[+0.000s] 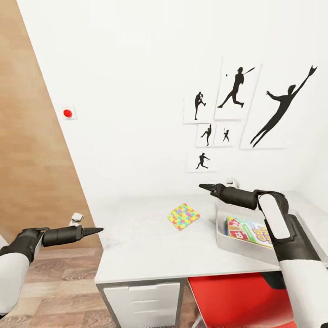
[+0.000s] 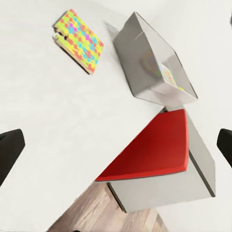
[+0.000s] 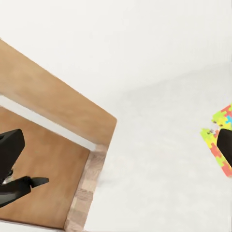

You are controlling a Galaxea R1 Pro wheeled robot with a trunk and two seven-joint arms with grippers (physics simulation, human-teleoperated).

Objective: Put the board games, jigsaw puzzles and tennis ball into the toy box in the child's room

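Observation:
One jigsaw puzzle (image 1: 183, 215) in yellow, pink, green and blue lies flat mid-table (image 1: 136, 241). The light grey toy box (image 1: 221, 238) stands on the table's right part, with a colourful board game (image 1: 248, 230) lying inside. My right gripper (image 1: 207, 187) hovers open over the table's back, just beyond the puzzle and left of the toy box's far corner. Off the table's left edge, my left gripper (image 1: 93, 231) is open and holds nothing. The left wrist view shows the puzzle (image 2: 79, 41) and toy box (image 2: 145, 72). In the right wrist view the puzzle (image 3: 220, 140) lies beside one fingertip.
A brown wooden door (image 1: 27, 136) fills the left side, over wood-plank floor (image 1: 59, 282). A red chair (image 1: 237, 300) is tucked under the table beside the white drawer unit (image 1: 141, 298). Baseball-player silhouettes (image 1: 234, 89) hang on the white wall, with a red button (image 1: 68, 113) further left.

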